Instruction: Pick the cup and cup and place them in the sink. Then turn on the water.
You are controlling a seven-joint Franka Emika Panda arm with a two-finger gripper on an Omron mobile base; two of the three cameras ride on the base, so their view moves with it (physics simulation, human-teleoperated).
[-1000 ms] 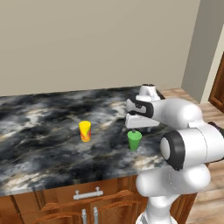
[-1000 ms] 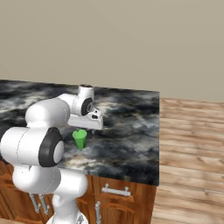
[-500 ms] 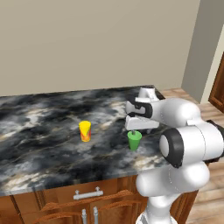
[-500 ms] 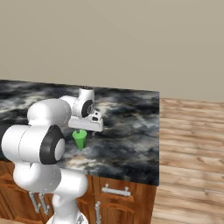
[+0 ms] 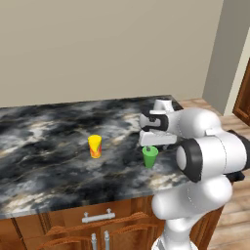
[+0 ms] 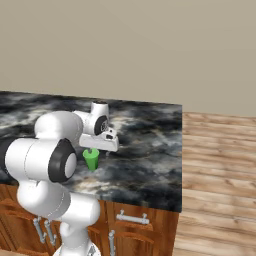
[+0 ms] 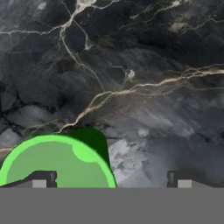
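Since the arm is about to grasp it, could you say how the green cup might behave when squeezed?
The green cup tapers to a narrow base, so an off-centre nudge may tip it. It looks small, empty and probably light. Its smooth sloped wall might slip from the open end effector.

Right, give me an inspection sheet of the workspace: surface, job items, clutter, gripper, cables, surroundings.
Surface: black-and-white marble counter, over wooden cabinets with metal handles.
Job's things: green cup upright on the counter near its front edge; yellow cup with an orange-red pattern upright, apart from the green one, toward the counter's middle.
Clutter: nothing seen.
Gripper: gripper open, pointing down just above the green cup; in the hand view the cup lies off-centre, under one fingertip rather than between the two.
Cables: nothing seen.
Surroundings: plain beige wall behind the counter, wooden floor beside it.
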